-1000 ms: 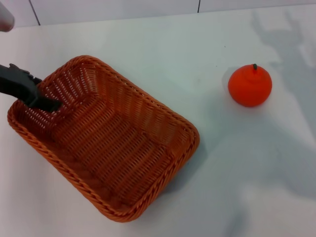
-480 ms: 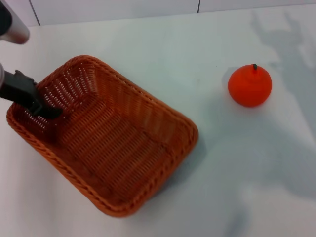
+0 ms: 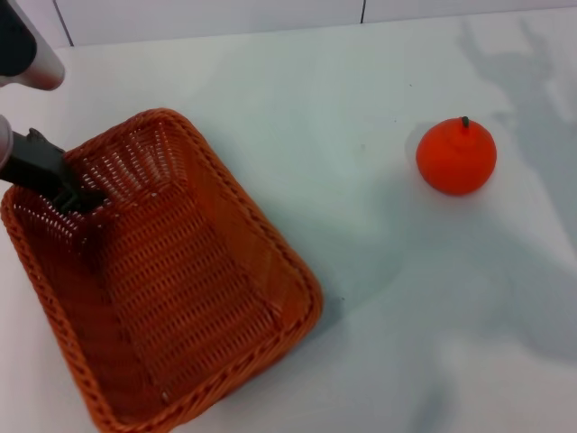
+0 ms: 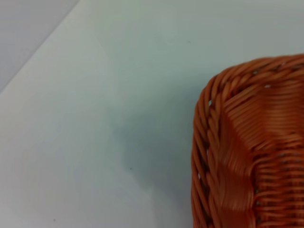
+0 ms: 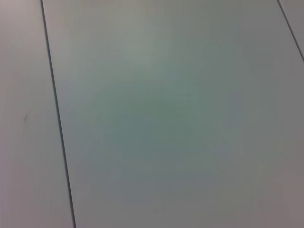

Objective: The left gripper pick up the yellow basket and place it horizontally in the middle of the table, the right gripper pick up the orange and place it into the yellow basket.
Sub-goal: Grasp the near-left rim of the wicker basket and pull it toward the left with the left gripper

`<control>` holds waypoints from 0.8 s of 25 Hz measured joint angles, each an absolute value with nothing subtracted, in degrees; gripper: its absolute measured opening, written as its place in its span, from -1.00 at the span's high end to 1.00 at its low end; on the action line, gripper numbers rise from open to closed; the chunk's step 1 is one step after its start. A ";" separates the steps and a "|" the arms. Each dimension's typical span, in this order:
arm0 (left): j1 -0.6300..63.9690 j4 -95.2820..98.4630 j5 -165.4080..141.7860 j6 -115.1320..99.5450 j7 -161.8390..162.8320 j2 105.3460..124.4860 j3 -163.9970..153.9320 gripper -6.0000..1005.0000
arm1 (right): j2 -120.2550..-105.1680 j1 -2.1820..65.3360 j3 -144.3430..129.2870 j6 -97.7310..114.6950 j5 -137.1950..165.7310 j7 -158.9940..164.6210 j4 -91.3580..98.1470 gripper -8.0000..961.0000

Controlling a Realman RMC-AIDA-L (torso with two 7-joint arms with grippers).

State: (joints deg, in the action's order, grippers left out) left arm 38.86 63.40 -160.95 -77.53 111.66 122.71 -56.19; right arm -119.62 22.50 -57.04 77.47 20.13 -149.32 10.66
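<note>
The basket (image 3: 171,289), an orange-brown woven one, is at the left of the white table (image 3: 379,325), its long side running diagonally from far left toward the near edge. My left gripper (image 3: 68,189) is closing on the basket's far left rim, with one black finger inside the wall. The left wrist view shows a corner of the basket (image 4: 251,152) close up, over the table (image 4: 95,118). The orange (image 3: 456,157), with a dark stem, sits alone on the table at the right, well apart from the basket. My right gripper is out of view.
The table's far edge meets a pale panelled wall (image 3: 207,18) at the back. The right wrist view shows only a plain grey panelled surface (image 5: 166,118). Arm shadows fall on the table at the right.
The left gripper has swung the basket with it: the near right end has moved left and toward the table's front edge, and the basket now lies steeper. The orange has not moved.
</note>
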 joint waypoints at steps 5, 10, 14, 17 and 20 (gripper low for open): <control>38.78 64.46 -161.33 -77.22 112.24 122.97 -55.80 0.16 | -119.62 22.50 -57.04 77.43 20.12 -149.32 10.70 -0.97; 39.01 64.81 -161.60 -77.09 113.46 123.02 -55.70 0.35 | -119.62 22.57 -57.04 77.44 20.12 -149.32 10.73 -0.97; 39.57 64.33 -162.05 -77.96 114.50 122.61 -55.70 0.41 | -119.62 22.64 -57.04 77.44 20.12 -149.32 10.72 -0.97; 39.83 64.07 -162.19 -78.88 114.97 122.43 -55.67 0.42 | -119.63 22.74 -57.04 77.45 20.12 -149.32 10.73 -0.97; 40.21 63.80 -162.27 -79.55 116.76 121.95 -55.65 0.43 | -119.68 22.79 -57.04 77.46 20.12 -149.33 10.73 -0.97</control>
